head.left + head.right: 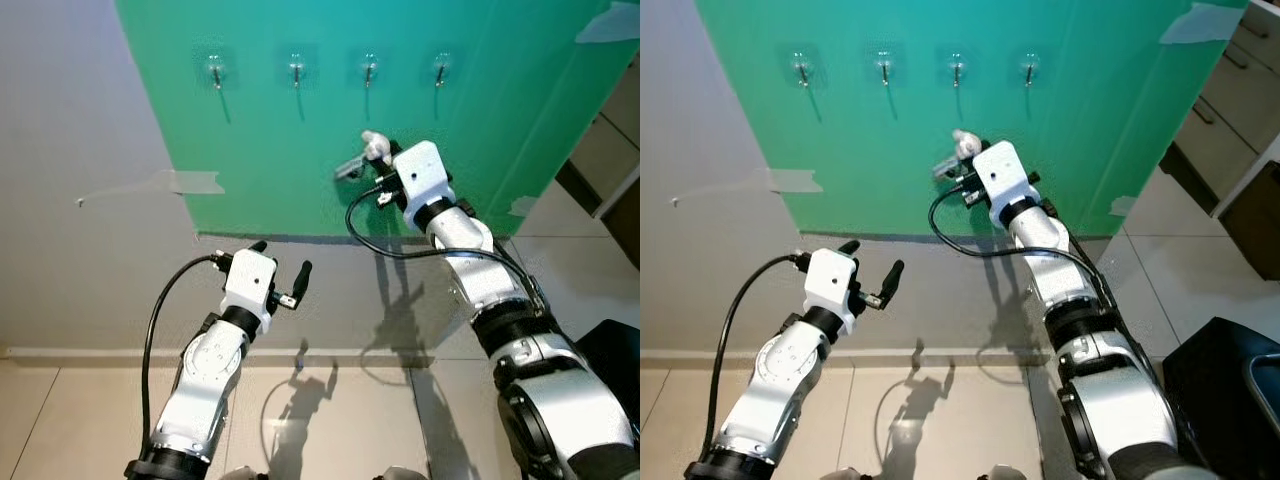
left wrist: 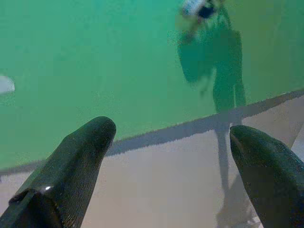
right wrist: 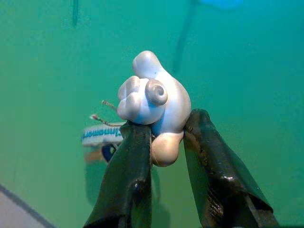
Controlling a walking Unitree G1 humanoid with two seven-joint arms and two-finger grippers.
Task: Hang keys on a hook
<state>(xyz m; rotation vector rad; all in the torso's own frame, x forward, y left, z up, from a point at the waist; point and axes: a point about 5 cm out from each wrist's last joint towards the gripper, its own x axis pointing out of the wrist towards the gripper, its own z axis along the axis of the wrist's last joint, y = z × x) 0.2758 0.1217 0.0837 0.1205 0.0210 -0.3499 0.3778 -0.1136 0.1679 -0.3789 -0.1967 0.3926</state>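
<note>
Green sheeting covers the wall ahead of you, with a row of four clear hooks running across the top of it, from about 11 o'clock to 1 o'clock in the head views. Grey tape holds the sheet's left edge to the bare wall.

Your right hand is raised in front of the green sheet, near the centre of the frame, below the third hook and well apart from it. Its two black fingers are closed on the keys' charm, a glossy white figurine with a cream-coloured base, pinched from both sides in the right wrist view. A small striped tag and some thin cords hang off the charm behind the fingers, at about 9 o'clock from it in that view; you cannot make out the keys themselves clearly.

Your left hand sits lower, at about 7 o'clock from the right one, in front of the grey wall just under the sheet's bottom edge. Its fingers are spread wide apart and hold nothing.

Both arms cast shadows on the wall and the tiled floor below.
</note>
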